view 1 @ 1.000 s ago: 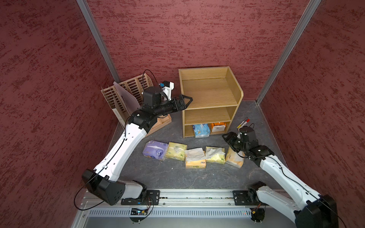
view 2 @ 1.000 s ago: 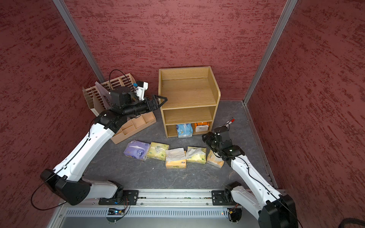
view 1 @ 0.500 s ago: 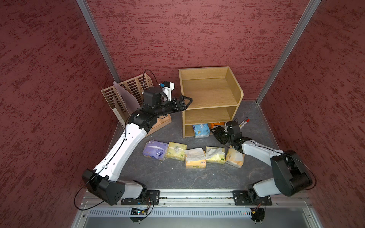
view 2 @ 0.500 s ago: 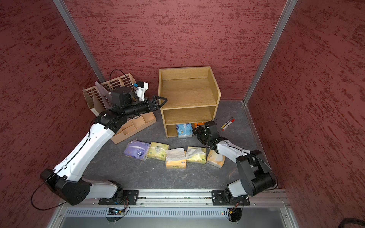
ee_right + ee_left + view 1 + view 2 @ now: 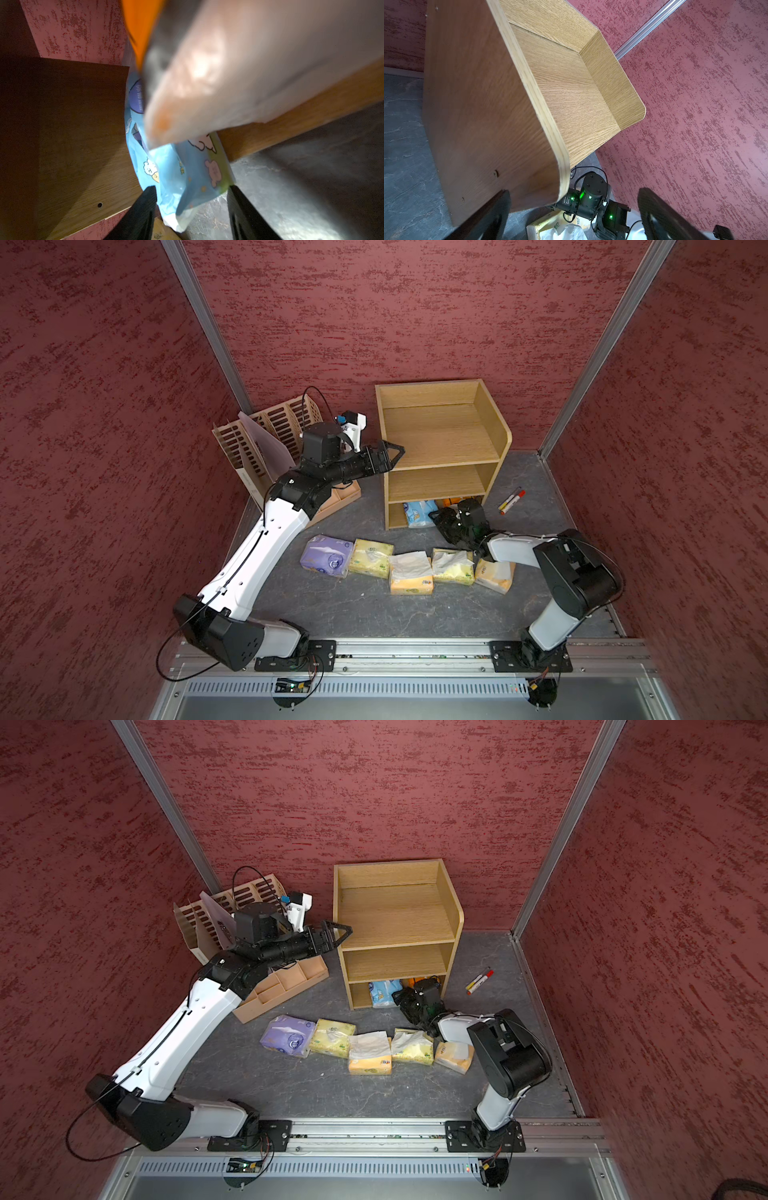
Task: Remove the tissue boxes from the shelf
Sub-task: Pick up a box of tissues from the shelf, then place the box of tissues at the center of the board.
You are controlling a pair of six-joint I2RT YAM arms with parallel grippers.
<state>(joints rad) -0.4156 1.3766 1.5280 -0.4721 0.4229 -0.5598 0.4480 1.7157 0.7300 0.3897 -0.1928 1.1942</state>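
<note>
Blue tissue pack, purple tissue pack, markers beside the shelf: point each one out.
blue tissue pack (image 5: 187,180): right wrist view, on its printed front face.
purple tissue pack (image 5: 326,556): in a top view, on the middle of its top face.
markers (image 5: 512,500): in a top view, at mid-length of the pair.

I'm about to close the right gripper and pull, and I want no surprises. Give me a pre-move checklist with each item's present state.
1. Right gripper open: ok.
2. End of the blue tissue pack between its fingers: ok.
3. Orange tissue pack clear of the grasp: cannot tell; it crowds the right wrist view, blurred.
4. Shelf braced by the left gripper: not ok; it is open, astride the side panel.
5. Bare grey surface in front of the row for the drop: ok.
</note>
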